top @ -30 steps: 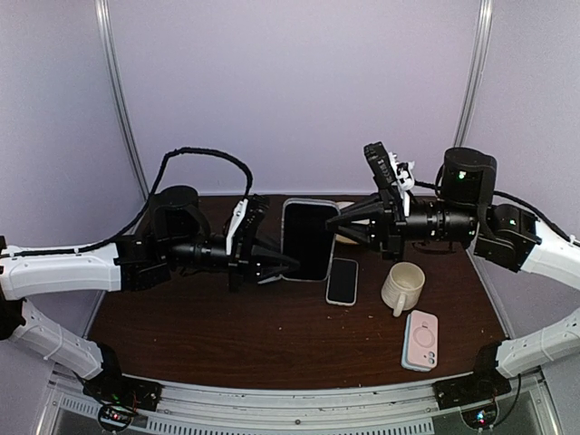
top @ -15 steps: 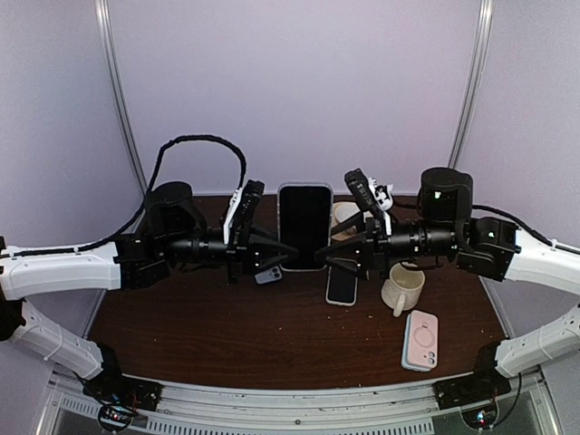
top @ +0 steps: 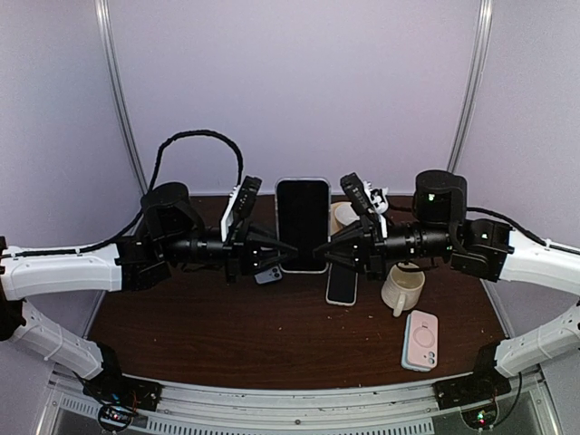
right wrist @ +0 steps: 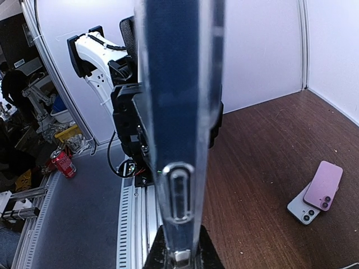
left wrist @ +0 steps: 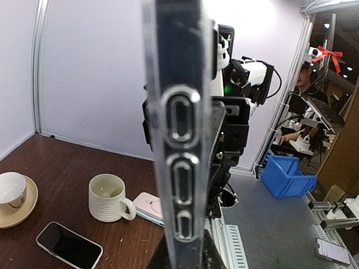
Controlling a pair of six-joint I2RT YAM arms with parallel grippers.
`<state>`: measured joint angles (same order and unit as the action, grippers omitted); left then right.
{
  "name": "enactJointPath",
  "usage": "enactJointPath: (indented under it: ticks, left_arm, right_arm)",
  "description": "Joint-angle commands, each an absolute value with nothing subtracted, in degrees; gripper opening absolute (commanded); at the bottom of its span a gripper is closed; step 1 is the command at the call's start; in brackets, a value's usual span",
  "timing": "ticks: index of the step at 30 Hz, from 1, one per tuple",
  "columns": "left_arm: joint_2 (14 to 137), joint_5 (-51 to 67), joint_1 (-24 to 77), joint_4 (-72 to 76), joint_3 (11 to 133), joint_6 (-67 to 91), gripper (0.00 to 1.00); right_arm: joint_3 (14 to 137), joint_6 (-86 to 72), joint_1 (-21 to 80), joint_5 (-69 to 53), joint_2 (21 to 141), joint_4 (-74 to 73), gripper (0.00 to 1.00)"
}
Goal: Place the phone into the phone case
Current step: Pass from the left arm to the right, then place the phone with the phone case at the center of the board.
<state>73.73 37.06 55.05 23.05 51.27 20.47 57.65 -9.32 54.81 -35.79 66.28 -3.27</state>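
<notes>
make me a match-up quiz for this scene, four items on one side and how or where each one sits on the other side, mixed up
Items
1. clear-cased phone
2. mug
3. pink case
4. black phone

States
a. lying back up near the right front corner of the table
b. standing upright, cream coloured
c. lying flat, screen up, just left of the mug
d. off the table, pinched between the left tool and the right tool

Pairs: 1-d, 2-b, 3-a, 4-c
</notes>
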Motion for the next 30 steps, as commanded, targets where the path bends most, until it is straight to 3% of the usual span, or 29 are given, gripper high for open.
enactJointPath:
  ticks: [1,2,3,6,8,13,18,30]
  left_arm:
    - [71.75,32.78,54.28,25.63,51.06,18.26,0.39]
    - [71.20,30.63,54.00,23.25,51.14,17.56,0.59]
    - [70.63,27.47,53.71,20.47,51.27,16.47,0.72]
    - [68.17,11.61,52.06,10.55,51.35,13.99,0.91]
    - [67.36,2.03,49.26,4.43,51.44,15.27,0.97]
    - [69.12,-8.58,41.35,-11.64,53.75,20.75,0.98]
    - [71.00,-10.11,40.61,-15.51,53.70,21.39,0.98]
    - [72.77,-8.32,40.07,-15.13,52.76,21.30,0.98]
  right_arm:
    - [58.69,-13.01,53.85,-33.78,66.38,-2.24,0.00]
    - [59.24,-13.19,53.69,-31.54,66.73,-3.95,0.00]
    - [60.19,-13.51,53.46,-28.74,67.31,-6.16,0.00]
    - [63.49,-16.08,51.61,-25.05,71.37,-13.45,0.00]
    - [65.44,-18.03,51.06,-24.64,75.47,-16.31,0.00]
    - [72.91,-24.39,50.89,-26.82,89.50,-21.57,0.00]
    - [77.62,-32.57,50.82,-32.80,100.93,-22.35,0.00]
    - [67.47,-45.33,44.49,-36.30,104.65,-10.42,0.00]
